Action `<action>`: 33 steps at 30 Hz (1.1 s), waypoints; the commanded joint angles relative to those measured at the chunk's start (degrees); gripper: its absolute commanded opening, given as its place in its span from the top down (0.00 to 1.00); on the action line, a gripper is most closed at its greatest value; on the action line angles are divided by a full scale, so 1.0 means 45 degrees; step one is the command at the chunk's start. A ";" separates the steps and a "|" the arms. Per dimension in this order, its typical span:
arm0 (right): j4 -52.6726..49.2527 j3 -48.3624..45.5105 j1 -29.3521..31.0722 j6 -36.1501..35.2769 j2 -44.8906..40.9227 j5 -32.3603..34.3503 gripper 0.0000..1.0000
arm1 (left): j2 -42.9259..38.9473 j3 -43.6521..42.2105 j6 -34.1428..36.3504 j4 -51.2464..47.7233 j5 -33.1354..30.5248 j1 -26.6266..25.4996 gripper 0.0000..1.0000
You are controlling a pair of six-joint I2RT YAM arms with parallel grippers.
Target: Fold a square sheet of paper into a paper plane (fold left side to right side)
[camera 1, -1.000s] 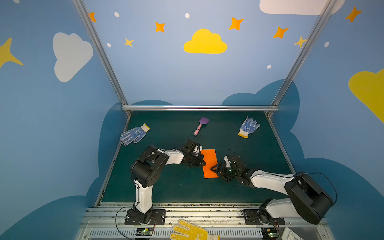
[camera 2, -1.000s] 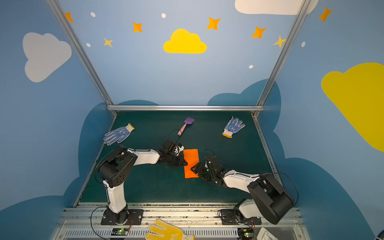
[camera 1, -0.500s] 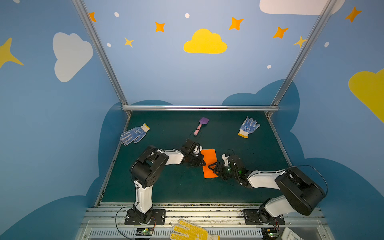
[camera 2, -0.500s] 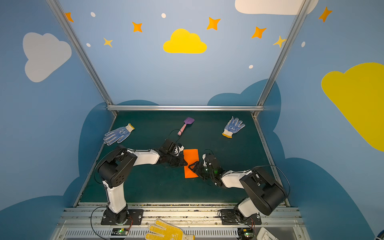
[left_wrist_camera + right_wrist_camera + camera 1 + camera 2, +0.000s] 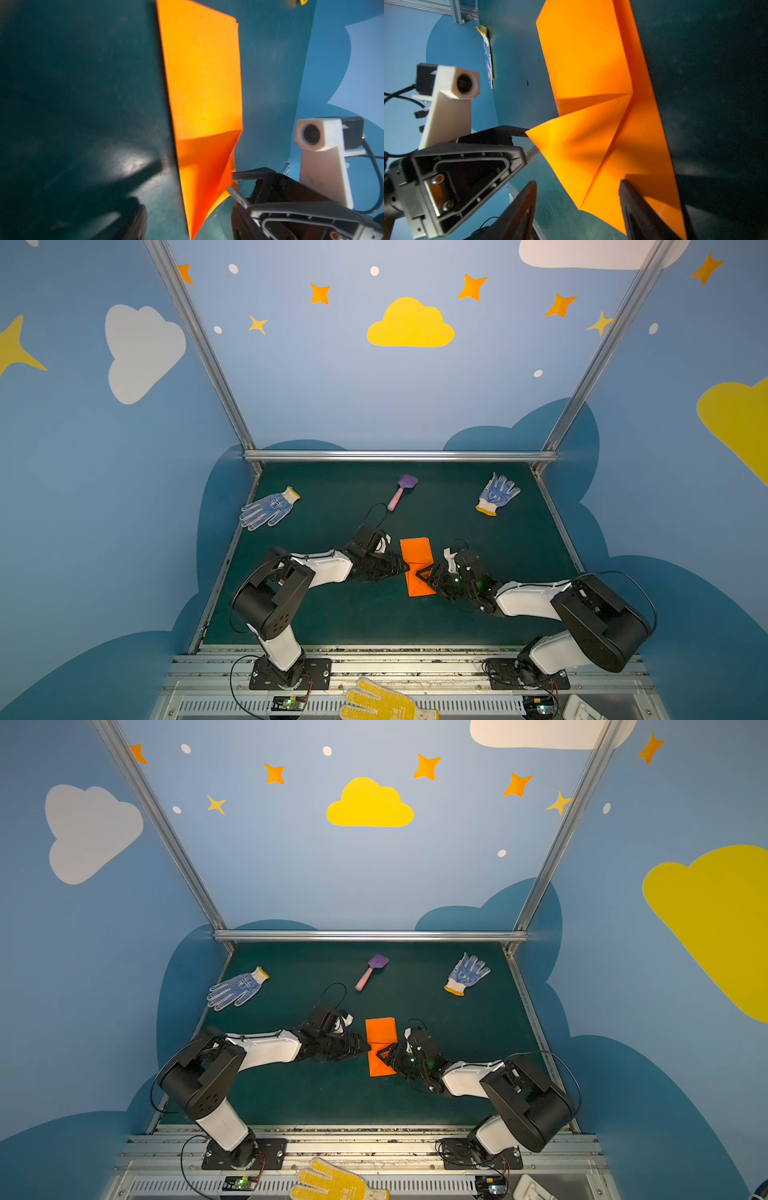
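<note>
The square sheet of paper, creased into a narrow strip, is lying in the middle of the bench, its long axis running near to far. The left end effector is standing at its left edge with jaws apart. The right end effector, also apart, is meeting the raised flap from the right.

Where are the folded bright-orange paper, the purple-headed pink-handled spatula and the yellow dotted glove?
folded bright-orange paper point(image 5: 415, 549): in a top view, far half.
purple-headed pink-handled spatula point(image 5: 407, 480): in a top view, purple head.
yellow dotted glove point(image 5: 390, 705): in a top view, palm.
</note>
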 commanded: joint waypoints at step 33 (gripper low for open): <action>-0.3657 -0.1072 -0.0197 -0.0111 0.1177 0.0521 0.48 | 0.3087 0.0884 -0.0159 0.4163 0.0997 0.0598 0.38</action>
